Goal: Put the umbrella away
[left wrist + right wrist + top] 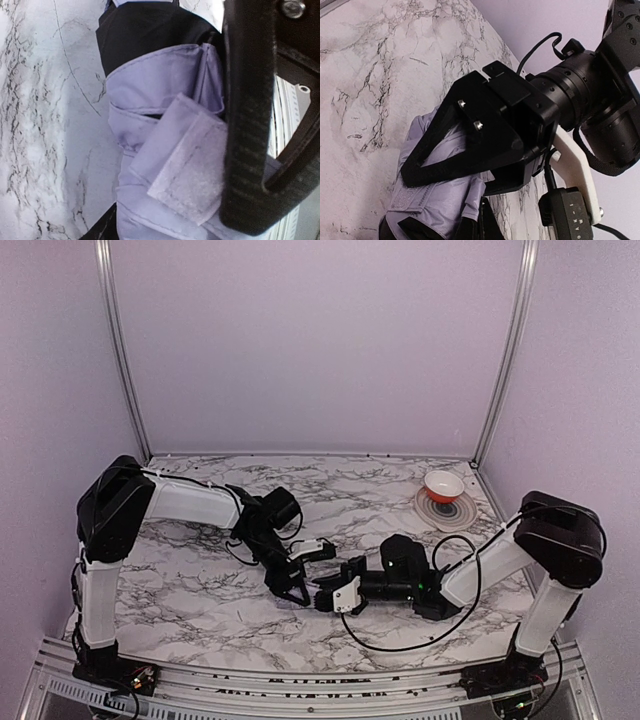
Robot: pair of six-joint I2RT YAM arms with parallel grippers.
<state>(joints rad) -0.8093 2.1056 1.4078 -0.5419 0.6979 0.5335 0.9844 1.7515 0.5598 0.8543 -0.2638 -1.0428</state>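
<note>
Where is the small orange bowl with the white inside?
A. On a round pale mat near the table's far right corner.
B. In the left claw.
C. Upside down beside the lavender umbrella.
A: the small orange bowl with white inside sits on a round pale mat at the far right corner of the marble table.

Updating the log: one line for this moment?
umbrella: folded, Velcro strap unfastened | left end effector: at umbrella, grip unclear | right end effector: alongside, state unclear
</note>
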